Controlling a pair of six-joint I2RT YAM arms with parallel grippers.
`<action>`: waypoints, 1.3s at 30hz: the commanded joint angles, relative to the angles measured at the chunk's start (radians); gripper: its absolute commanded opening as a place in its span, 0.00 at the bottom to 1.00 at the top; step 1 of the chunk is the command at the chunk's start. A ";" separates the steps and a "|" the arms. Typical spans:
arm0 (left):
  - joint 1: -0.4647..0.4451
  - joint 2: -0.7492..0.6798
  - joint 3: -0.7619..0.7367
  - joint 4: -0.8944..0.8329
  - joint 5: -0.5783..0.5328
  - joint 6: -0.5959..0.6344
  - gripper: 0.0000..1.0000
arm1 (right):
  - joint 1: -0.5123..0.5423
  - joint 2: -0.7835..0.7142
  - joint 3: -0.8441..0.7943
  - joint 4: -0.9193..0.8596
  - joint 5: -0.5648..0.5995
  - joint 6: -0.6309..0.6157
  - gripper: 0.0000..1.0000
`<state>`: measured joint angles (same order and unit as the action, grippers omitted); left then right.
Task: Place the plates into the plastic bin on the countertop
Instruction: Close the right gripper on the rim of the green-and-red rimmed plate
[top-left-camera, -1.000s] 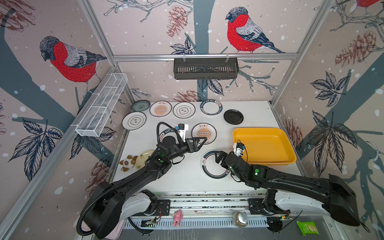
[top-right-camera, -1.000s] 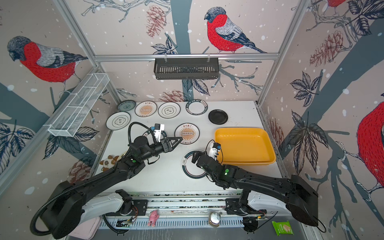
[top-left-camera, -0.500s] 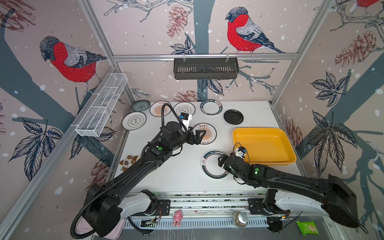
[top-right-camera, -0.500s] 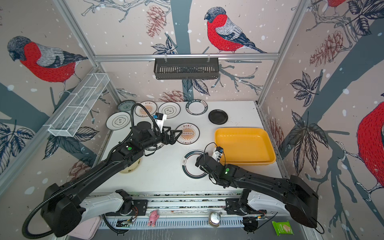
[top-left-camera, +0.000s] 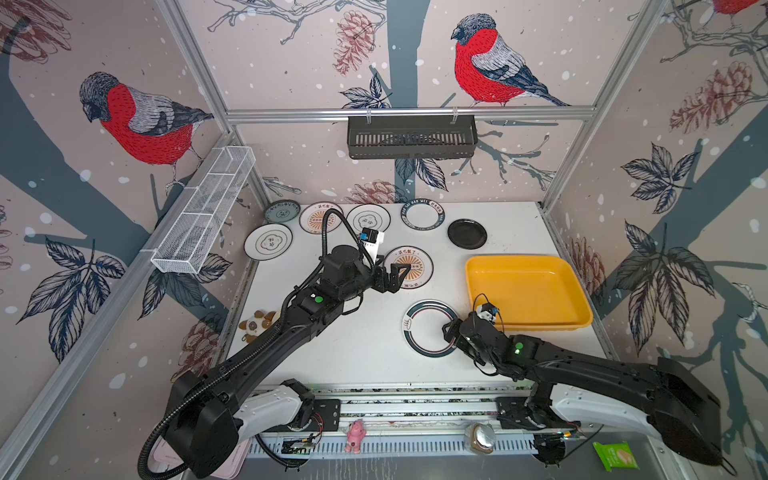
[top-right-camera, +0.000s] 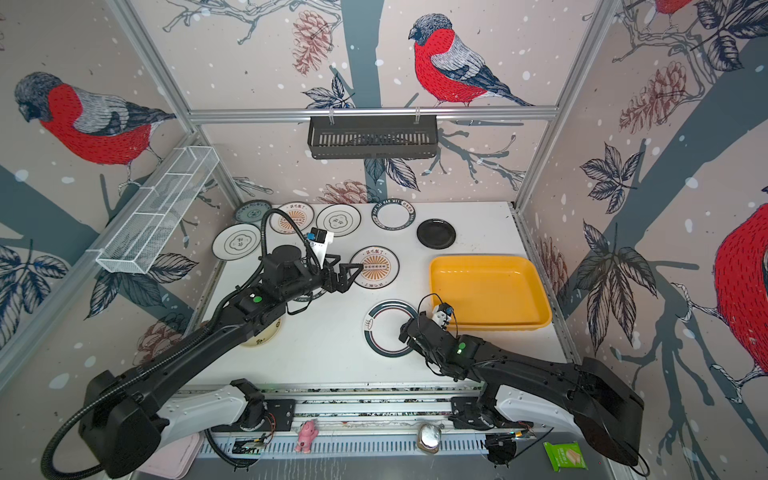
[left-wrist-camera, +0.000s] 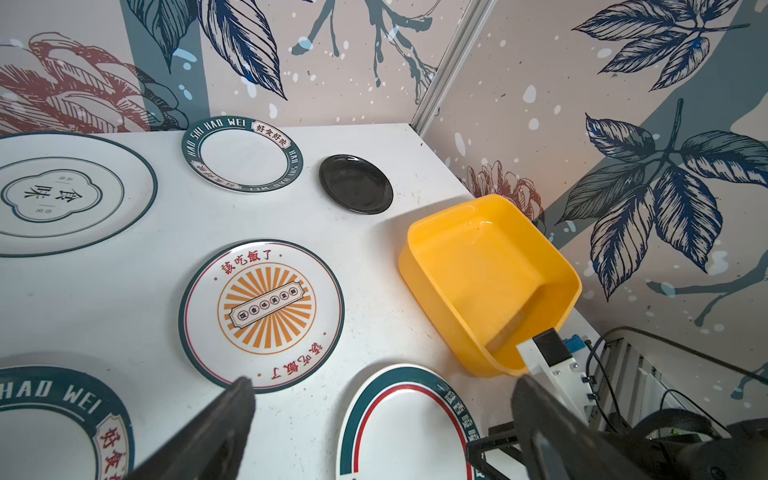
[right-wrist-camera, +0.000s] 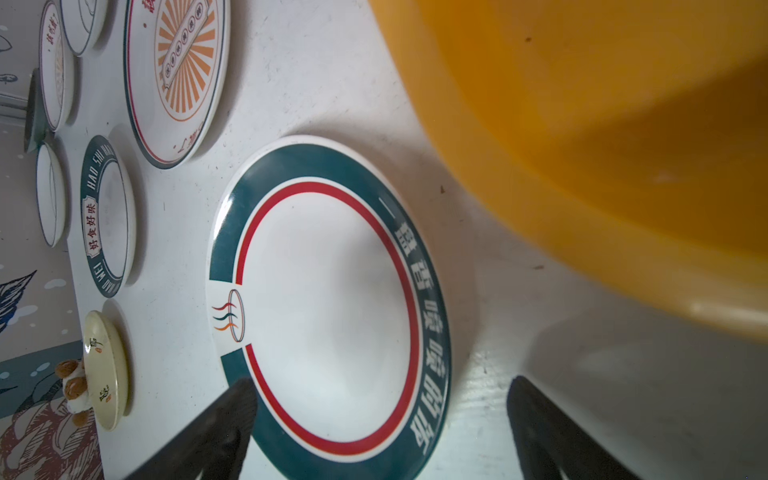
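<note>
**Front edge.** The right gripper has its jaws spread wide and grips nothing. In the right wrist view, one of its fingers is over the rim of the ringed plate and the other is over bare countertop beside it. Whether either finger touches the plate cannot be told.

**Right edge.** The bin stands flat along this edge, just beside the ringed plate and apart from it.

**Left edge.** The cream plate lies partly under the left arm, with a toy beside it.

**Middle.** The left gripper has its jaws wide apart and is empty. It is over the left rim of the sunburst plate. A lettered plate lies mostly beneath the same arm.

**Far edge, from the left corner.**
- The grey-teal plate.
- The second sunburst plate.
- The flower plate.
- The far lettered plate.

The black plate lies slightly nearer, between this row and the bin. The second flower plate lies by the left edge, just nearer than the grey-teal plate.

Every visible plate lies flat on the countertop.
</note>
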<state>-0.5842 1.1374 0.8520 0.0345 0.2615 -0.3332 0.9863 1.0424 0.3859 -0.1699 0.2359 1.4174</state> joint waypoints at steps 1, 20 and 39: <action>0.002 -0.003 0.004 0.010 0.001 0.016 0.96 | -0.009 0.017 -0.015 0.072 -0.025 0.001 0.90; 0.002 0.030 0.021 -0.002 0.088 0.011 0.96 | -0.058 0.135 -0.032 0.179 -0.091 -0.026 0.39; 0.008 0.069 0.036 -0.012 0.078 0.009 0.97 | -0.072 0.097 0.119 0.045 -0.065 -0.135 0.01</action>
<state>-0.5819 1.2007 0.8772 0.0223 0.3374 -0.3336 0.9123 1.1622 0.4847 -0.0654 0.1341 1.3239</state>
